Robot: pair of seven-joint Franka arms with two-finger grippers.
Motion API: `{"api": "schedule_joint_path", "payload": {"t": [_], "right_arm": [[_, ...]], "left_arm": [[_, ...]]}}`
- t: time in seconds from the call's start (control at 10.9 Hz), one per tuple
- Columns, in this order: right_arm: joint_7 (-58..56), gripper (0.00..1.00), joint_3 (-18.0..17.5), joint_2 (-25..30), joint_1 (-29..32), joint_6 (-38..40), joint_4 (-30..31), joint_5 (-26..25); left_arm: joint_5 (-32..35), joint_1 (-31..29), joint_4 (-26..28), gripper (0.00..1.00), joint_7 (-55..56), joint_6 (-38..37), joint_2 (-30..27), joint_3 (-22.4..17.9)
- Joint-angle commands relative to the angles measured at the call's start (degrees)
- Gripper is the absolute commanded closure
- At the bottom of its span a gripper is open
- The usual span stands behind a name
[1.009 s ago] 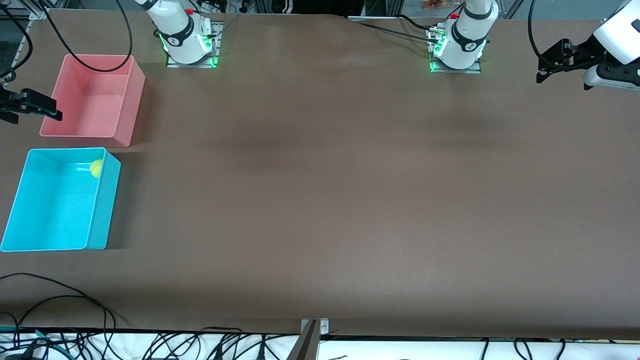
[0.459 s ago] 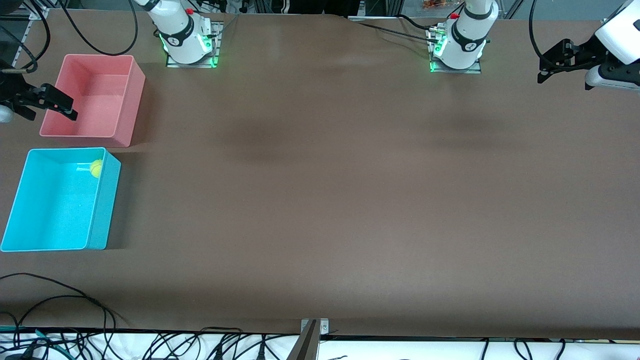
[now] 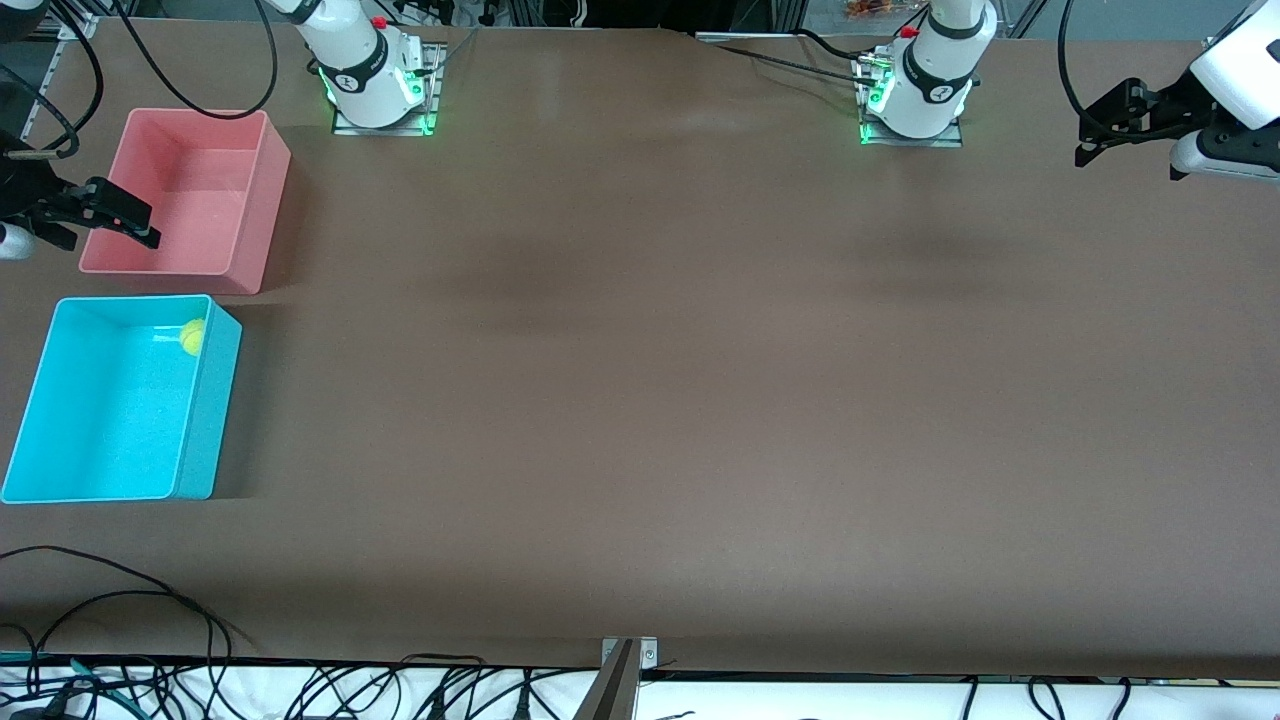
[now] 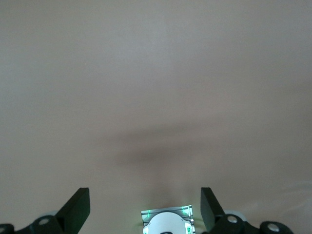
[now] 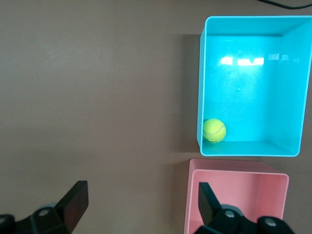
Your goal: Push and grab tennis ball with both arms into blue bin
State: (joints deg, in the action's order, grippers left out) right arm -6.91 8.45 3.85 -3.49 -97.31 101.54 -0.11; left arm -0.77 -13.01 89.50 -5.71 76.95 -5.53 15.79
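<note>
the right gripper (image 3: 125,222) is hanging with its jaws spread wide and nothing between them, up over the edge of the pink bin (image 3: 255,160) at the right arm's end of the table; the ball (image 3: 192,336) is lying nearer the front camera than that bin, already inside the blue bin (image 3: 215,420), tucked into the corner closest to the pink bin and touching the wall; in the right wrist view the ball (image 5: 214,130) is sitting on the blue bin's (image 5: 249,151) floor, well apart from the fingertips (image 5: 78,192); the left gripper (image 3: 1100,125) is waiting, jaws likewise wide and empty, over the table (image 3: 640,400) at the left arm's end, well apart from both bins; the right arm is by far the nearer one; judging by how things lie, the drop looks done and nothing seems left to grab
</note>
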Motion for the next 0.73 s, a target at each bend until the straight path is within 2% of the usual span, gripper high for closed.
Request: {"api": "schedule_joint_path", "payload": {"t": [0.0,0.64], "right_arm": [[-0.9,0.00,0.9,-2.4,-1.0,3.2,-3.8,0.6],[-0.8,0.00,1.0,-2.3,-0.8,3.5,-4.3,0.8]], "left_arm": [[-0.5,0.3,-1.8,0.00,0.1,-1.0,1.0,0.2],[-0.5,0.4,-2.9,0.00,0.0,-1.0,1.4,0.2]]}}
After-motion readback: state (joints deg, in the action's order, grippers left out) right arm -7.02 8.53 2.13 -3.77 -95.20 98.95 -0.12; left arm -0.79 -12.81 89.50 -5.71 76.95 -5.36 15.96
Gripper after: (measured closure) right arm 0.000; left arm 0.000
